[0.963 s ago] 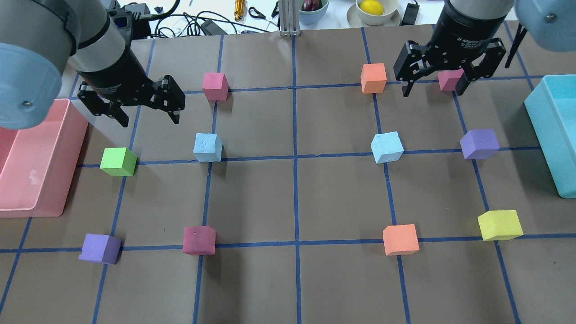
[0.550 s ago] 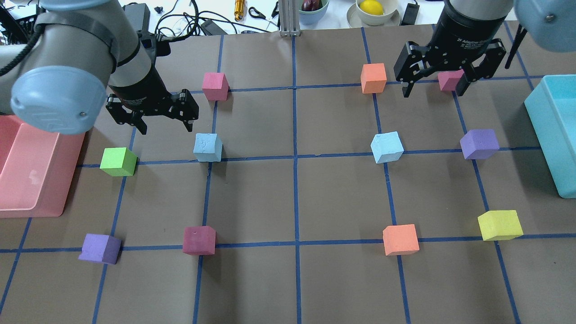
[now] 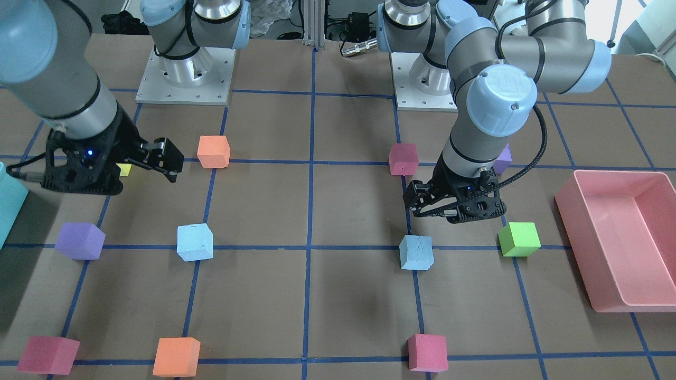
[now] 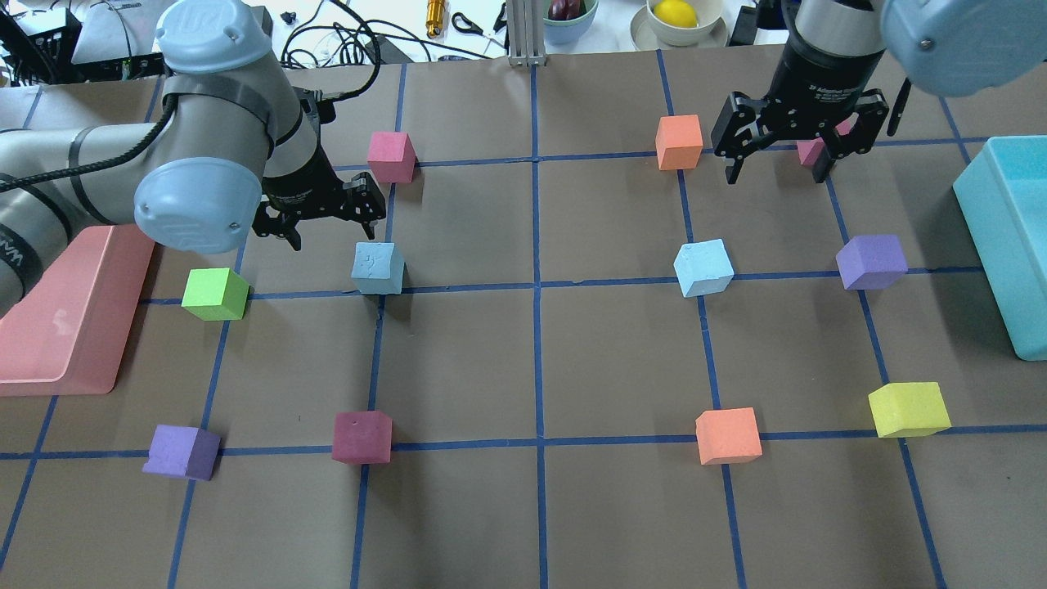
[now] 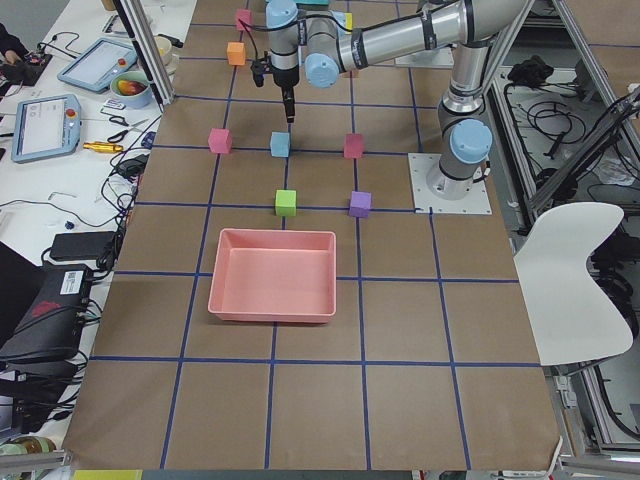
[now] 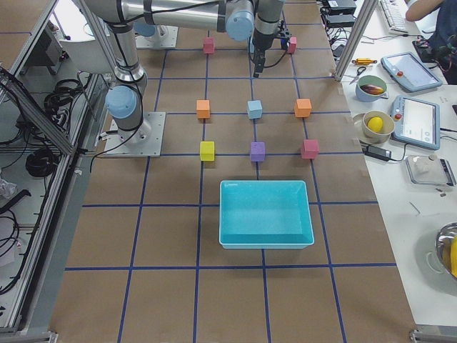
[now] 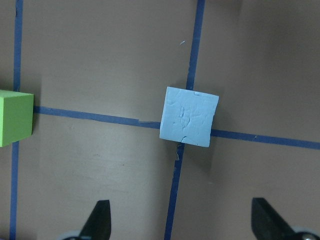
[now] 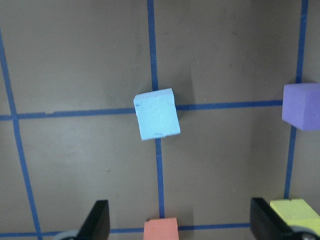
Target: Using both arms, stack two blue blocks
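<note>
I am looking down on a brown gridded table (image 4: 540,368) scattered with coloured foam cubes, and both robot arms are hanging above it. The left hand (image 4: 334,231) is hovering close to the left blue block (image 4: 378,267), fingers spread wide and gripping nothing. In the left wrist view the block is sitting almost on the midline between the two fingertips. The raised hand is shifting differently in the overhead and front views, so I am judging that it is nearly over the block and a little toward the robot's left. The right hand (image 4: 775,168) is also spread wide and gripping nothing. It is hanging high above the right blue block (image 4: 703,267), which is lying slightly inward from it, toward the table's middle. That makes the left hand the nearer of the two to its block. Both blocks are cubes, so neither is offering a long axis. The left one is sitting almost square to the tape lines, and the right one is visibly turned, so I am expecting a wrist twist there. Both blocks are resting on the table, far apart, on the same cross line. A pink tray (image 5: 272,275) is sitting at the robot's left end and a teal bin (image 6: 265,214) at its right end. Each is showing only a bare floor.
</note>
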You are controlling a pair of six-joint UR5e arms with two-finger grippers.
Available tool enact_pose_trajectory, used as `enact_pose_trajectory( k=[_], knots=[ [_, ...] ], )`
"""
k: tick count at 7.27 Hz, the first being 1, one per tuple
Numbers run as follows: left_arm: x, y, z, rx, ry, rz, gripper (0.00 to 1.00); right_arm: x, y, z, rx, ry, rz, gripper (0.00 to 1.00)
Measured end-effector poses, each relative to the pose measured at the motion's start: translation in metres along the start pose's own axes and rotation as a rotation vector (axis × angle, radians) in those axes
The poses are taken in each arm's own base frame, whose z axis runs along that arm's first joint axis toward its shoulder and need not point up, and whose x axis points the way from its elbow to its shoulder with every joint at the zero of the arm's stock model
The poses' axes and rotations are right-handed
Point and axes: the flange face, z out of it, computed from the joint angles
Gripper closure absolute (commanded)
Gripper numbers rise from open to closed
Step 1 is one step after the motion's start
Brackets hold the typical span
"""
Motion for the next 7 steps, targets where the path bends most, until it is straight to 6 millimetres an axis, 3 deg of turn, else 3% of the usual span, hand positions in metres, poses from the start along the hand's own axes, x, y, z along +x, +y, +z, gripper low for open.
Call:
enact_pose_trajectory(
  k=[2, 3, 6, 7],
  knots=[
    [0.006, -0.017, 0.042, 0.009, 0.002, -0.002, 0.00, 0.000, -0.039, 0.054, 0.009, -0.010, -0.004, 0.00],
    [0.008, -0.020, 0.062, -0.012, -0.001, 0.006, 0.00, -0.006, -0.047, 0.082, 0.006, -0.016, -0.013, 0.00],
    [0.025, -0.013, 0.103, -0.068, -0.017, 0.045, 0.00, -0.015, -0.036, 0.159, 0.057, -0.020, -0.070, 0.00],
    [0.028, -0.015, 0.110, -0.058, -0.017, 0.053, 0.10, -0.015, -0.029, 0.176, 0.072, -0.019, -0.077, 0.00]
  ],
)
